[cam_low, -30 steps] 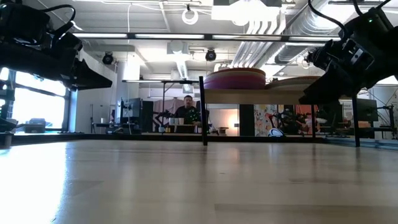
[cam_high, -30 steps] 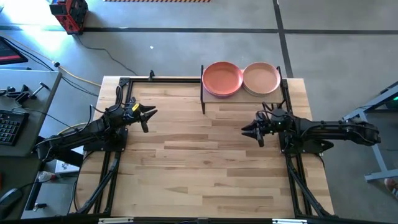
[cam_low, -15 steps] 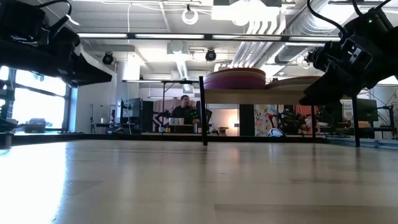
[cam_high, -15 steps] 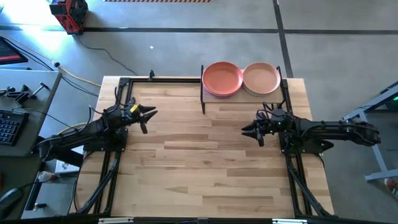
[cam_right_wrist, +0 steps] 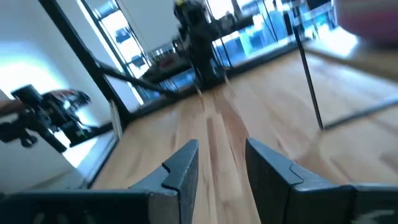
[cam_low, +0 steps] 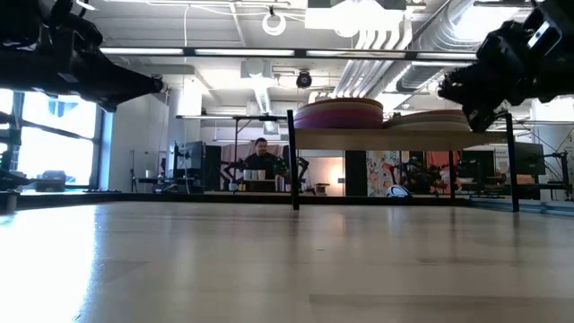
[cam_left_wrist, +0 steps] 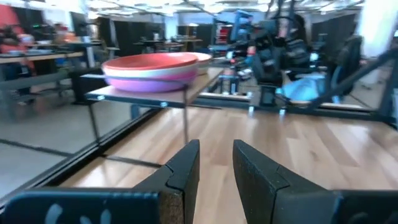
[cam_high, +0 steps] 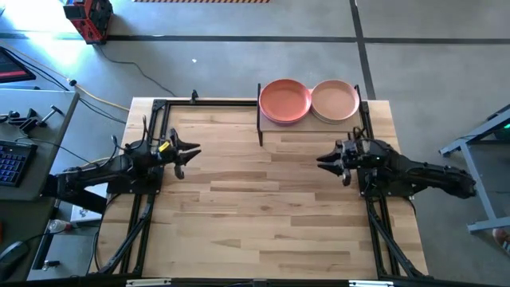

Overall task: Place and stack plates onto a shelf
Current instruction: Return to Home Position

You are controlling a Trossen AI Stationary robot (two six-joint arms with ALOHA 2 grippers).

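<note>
**High view: both my grippers hang empty, plates piled on the shelf**

My left gripper (cam_high: 190,153) hangs over the table (cam_high: 263,215) at its 9 o'clock side. Its fingers (cam_left_wrist: 181,171) are a little apart, with only bare wood showing in the gap. My right gripper (cam_high: 327,163) hangs at the 3 o'clock side and points in toward the middle. Its fingers (cam_right_wrist: 181,168) are parted too and hold nothing. The two grippers face each other, well apart.

A yellow tag (cam_high: 166,146) on my left wrist is too small to read.

The shelf (cam_low: 377,140) stands at the table's far edge, at about 1 o'clock. From above it carries two round tops just beside each other. An orange-red plate (cam_high: 284,100) lies toward 9 o'clock and a peach plate (cam_high: 334,100) toward 3 o'clock. That view hides whatever lies under them.

The low view shows the shelf raised on thin black legs, with a magenta plate (cam_low: 339,117) under the orange-red rim. The other pile there is partly behind my right gripper.

The left wrist view shows the layers best: orange-red on top, a pale band, then magenta shading to purple. My right arm (cam_left_wrist: 280,50) shows beyond that pile.

The right wrist view shows one black shelf leg (cam_right_wrist: 309,81), part of the shelf board and a blurred pink-purple plate.

In the low view, a person (cam_low: 261,158) sits in the room behind the table.
</note>
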